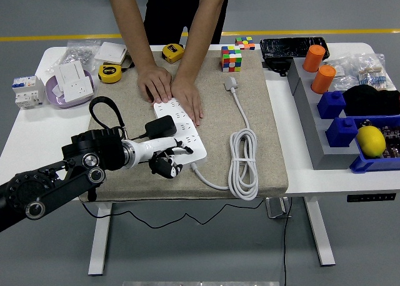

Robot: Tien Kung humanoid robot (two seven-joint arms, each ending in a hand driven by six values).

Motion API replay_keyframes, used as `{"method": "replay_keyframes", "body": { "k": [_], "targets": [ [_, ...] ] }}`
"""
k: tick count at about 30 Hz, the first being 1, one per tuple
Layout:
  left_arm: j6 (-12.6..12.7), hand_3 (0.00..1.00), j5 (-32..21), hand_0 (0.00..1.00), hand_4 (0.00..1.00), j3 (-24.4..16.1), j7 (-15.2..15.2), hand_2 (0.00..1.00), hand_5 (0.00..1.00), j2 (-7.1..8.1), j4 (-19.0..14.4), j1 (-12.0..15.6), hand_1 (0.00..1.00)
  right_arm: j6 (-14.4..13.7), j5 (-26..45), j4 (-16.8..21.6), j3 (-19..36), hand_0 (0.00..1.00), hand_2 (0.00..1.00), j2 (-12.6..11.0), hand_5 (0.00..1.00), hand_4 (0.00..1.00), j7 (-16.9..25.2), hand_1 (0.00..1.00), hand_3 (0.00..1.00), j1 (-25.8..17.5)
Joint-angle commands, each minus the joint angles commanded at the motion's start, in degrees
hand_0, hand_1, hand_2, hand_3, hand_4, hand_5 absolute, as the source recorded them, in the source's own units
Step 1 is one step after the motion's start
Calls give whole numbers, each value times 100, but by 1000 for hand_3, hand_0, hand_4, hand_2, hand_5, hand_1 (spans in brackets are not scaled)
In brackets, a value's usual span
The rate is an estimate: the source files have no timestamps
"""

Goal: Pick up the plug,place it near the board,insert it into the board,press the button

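Note:
The white power strip (182,127) lies on the beige mat (262,142), and its white cable (242,167) coils to the right. A person's two hands (172,89) press down on its far end. A black plug (160,125) stands on the strip's left side, with its black cord looping off to the left (103,108). My left hand (167,158) is at the strip's near end, just below the plug. Its dark fingers are curled under with nothing in them, and one fingertip (185,149) lies on the strip's near end. Whether it touches the plug I cannot tell.
Two yellow tape measures (110,73), a Rubik's cube (231,59) and white sockets (72,83) lie at the back. Grey and blue bins with orange cylinders (323,78) and a lemon (370,140) fill the right side.

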Motion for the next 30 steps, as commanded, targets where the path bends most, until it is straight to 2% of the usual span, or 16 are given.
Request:
{"method": "replay_keyframes", "body": {
  "k": [19,30],
  "targets": [
    [103,842,77,111,400,-10,-99,172,2,9,-27,-17,37,-2,-1,0,10,965,604,-5,696,998,-4,675,586,14],
    [105,832,81,111,402,17,-105,172,2,-5,83,-35,37,-4,4,0,16,965,605,-2,696,998,-1,675,587,32]
  ]
}}
